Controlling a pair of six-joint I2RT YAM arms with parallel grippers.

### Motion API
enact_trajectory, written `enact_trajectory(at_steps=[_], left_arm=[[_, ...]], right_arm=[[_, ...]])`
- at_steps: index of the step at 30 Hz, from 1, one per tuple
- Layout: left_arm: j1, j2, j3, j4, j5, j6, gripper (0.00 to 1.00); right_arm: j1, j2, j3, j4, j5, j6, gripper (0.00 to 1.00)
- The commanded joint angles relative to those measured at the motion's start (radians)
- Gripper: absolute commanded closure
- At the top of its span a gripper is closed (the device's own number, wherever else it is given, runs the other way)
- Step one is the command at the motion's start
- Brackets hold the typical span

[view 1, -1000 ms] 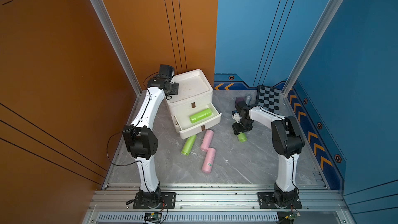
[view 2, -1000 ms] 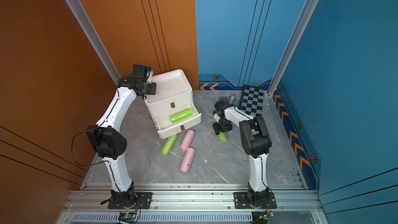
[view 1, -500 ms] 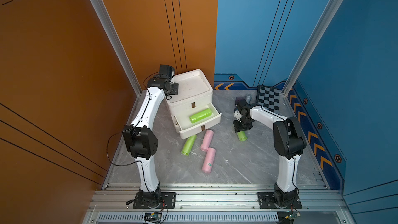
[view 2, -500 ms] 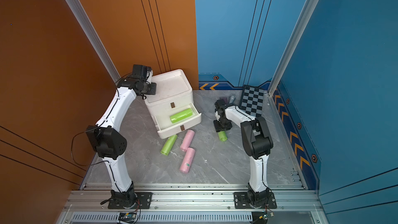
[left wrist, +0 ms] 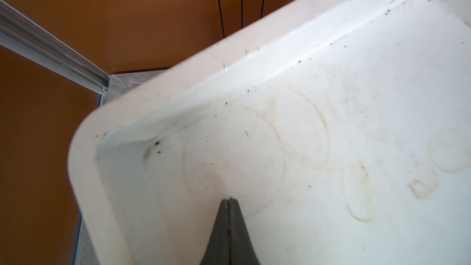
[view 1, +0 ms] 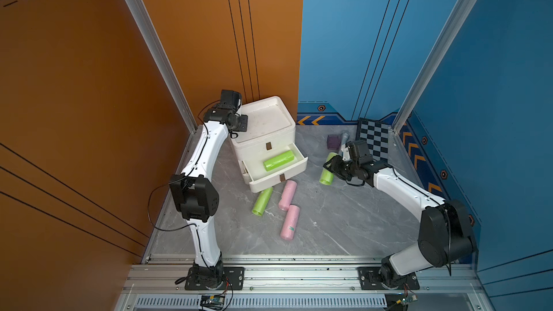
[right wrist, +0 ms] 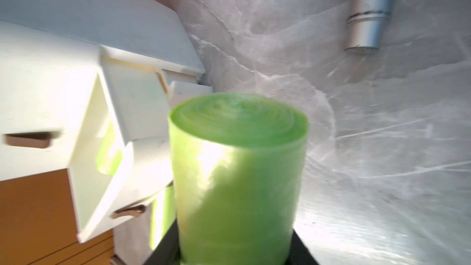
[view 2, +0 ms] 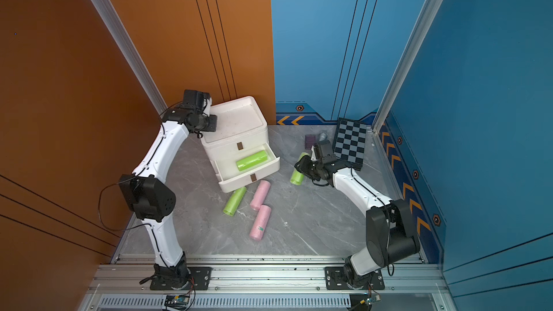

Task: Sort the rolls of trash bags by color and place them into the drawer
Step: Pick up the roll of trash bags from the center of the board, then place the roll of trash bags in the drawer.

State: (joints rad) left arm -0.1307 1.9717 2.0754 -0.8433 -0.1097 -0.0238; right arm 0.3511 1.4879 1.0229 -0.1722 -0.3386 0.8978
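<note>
Desk point(view 1: 344, 219): grey marbled slab across the lower middle of both top views, between orange and blue walls.
Drawer cabinet point(view 1: 257, 145): white, at frame centre in the back corner. The open drawer point(view 1: 300, 161), just under the top one, is pulled out toward the lower right.
Chequered board point(view 1: 374, 142): black and grey, right of centre, by the blue wall.
Pink rolls: two on the desk below the open drawer. The upper pink roll point(view 1: 288, 195) is near the drawer front. The lower pink roll point(view 1: 289, 222), with a small green label, lies just beneath it.
Loose green roll point(view 1: 262, 201): on the desk, left of the upper pink roll, its top end at the cabinet's foot.
Stored green roll point(view 1: 278, 160): lying across the open drawer.
Held green roll point(view 1: 326, 172): right of the open drawer. In the right wrist view it sticks out between two dark fingers. Whether it clears the desk cannot be told.
Right hand point(view 1: 332, 165): pinching the held green roll.
Left hand point(left wrist: 229, 201): fingertips pressed together with nothing between them, over a corner of the cabinet's stained top tray.
Purple cube point(view 1: 333, 142): at the back, above the right hand.
Grey stick point(right wrist: 369, 14): lying just beside the cube.
</note>
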Motion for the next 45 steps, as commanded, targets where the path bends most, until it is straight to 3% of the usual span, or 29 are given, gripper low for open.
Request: enact_trajectory(at_steps=[1, 7, 15, 24, 32, 40, 45], left_arm=[[0.004, 0.078, -0.088, -0.320, 0.061, -0.016, 1.00], [0.004, 0.072, -0.087, -0.321, 0.069, -0.021, 1.00], [-0.002, 0.067, -0.091, -0.320, 0.083, -0.029, 1.00], [0.000, 0.079, -0.089, -0.318, 0.084, -0.027, 1.00], [0.006, 0.092, -0.085, -0.318, 0.088, -0.022, 1.00], [0.008, 0.104, -0.084, -0.317, 0.101, -0.022, 1.00], [0.009, 0.101, -0.086, -0.317, 0.099, -0.024, 1.00]], right_arm=[[0.074, -0.066, -0.019, 0.286, 0.066, 0.310, 0.58], [0.244, -0.044, 0.081, 0.363, 0.283, 0.460, 0.59], [0.343, 0.102, 0.193, 0.403, 0.447, 0.608, 0.59], [0.435, 0.257, 0.301, 0.389, 0.470, 0.682, 0.58], [0.456, 0.285, 0.313, 0.346, 0.482, 0.702, 0.56], [0.478, 0.291, 0.341, 0.256, 0.532, 0.694, 0.34], [0.481, 0.302, 0.362, 0.233, 0.528, 0.689, 0.27]])
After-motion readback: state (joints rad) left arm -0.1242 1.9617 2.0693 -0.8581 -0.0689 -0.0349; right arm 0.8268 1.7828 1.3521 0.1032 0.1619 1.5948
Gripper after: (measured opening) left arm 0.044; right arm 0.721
